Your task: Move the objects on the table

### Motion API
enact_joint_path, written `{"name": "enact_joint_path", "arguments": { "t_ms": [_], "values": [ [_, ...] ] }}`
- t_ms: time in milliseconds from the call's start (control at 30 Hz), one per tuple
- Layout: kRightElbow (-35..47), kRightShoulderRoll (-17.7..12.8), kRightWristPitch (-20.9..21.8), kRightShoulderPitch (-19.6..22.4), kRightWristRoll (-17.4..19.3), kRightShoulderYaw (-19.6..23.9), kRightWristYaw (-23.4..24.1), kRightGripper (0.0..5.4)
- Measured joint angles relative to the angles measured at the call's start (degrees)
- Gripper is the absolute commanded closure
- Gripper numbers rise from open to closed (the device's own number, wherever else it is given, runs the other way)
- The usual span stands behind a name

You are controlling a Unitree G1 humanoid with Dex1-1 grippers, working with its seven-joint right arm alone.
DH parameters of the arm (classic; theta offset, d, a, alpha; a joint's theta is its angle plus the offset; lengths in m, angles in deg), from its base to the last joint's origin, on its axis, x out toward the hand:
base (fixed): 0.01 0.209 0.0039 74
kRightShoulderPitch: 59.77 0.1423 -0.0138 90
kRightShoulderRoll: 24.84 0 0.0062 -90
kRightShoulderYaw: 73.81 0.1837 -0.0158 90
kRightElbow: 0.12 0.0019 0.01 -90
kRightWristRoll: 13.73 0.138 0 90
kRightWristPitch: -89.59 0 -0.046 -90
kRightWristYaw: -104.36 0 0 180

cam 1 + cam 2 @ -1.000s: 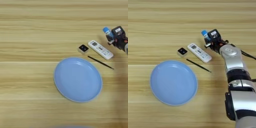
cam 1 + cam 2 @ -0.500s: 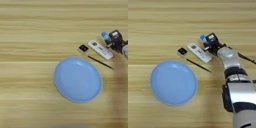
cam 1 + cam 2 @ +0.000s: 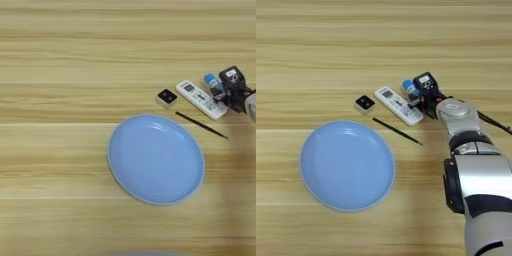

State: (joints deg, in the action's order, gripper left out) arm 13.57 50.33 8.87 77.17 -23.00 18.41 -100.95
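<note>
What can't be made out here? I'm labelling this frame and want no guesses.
- Short blue tube: partly hidden behind the black gripper holding it in both views.
- Jaws: how far open cannot be read in either view.
- Silver forearm: cut off by the right edge in the left eye view.
- Small black square piece: its top marking is too small to read.
- Slim white remote: screen illegible.

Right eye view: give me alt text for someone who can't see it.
The robot's right gripper sits at a short blue tube beside a white remote on a wooden table. A small black square piece and thin black stick lie nearby, with a light-blue plate nearer the camera.
</note>
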Motion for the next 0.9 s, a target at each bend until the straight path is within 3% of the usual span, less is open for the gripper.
{"name": "enact_joint_path", "arguments": {
  "t_ms": [533,900],
  "values": [
    [-2.1,-0.3,-2.6,-0.5,-1.5,-0.1,0.1,3.99],
    [-2.2,-0.6,-3.1,-0.5,-1.9,0.1,1.0,2.79]
  ]
}}
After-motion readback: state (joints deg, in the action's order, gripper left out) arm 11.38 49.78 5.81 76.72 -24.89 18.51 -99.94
